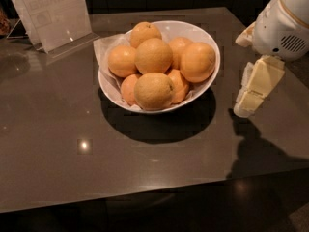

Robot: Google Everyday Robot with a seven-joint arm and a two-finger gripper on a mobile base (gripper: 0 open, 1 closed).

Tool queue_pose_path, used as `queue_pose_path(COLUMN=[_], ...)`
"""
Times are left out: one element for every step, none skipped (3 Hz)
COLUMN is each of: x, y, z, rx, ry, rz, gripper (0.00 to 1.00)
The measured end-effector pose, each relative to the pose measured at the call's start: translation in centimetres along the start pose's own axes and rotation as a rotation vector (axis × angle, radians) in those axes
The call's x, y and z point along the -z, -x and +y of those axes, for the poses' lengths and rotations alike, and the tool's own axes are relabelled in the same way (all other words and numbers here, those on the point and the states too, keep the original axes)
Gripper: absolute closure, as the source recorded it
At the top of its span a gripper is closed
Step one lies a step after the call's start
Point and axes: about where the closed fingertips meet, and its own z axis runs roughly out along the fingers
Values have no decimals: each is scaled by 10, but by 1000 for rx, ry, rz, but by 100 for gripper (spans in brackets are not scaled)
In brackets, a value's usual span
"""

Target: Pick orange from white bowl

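Observation:
The white bowl stands on the dark table, lined with white paper and heaped with several oranges. The orange, large and deep orange, lies at the bowl's right side. Two paler large fruits lie at the centre and front, with smaller oranges around them. My gripper is at the right, just outside the bowl's right rim and about level with it. Its cream fingers stand apart and hold nothing. It touches neither the bowl nor the fruit.
A clear plastic sign holder stands at the back left of the table. The table's front edge runs across the lower part of the view, with dark floor beyond. My arm's white housing fills the upper right.

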Motion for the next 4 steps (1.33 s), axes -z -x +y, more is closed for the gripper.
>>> queue_pose_path(x=[-9, -14, -14, -19], y=[5, 23, 24, 32], z=[-2, -17, -17, -24], rx=[-2, 8, 9, 20], ry=[15, 9, 8, 9], rz=[-21, -59, -59, -80], gripper=[0, 0, 0, 0])
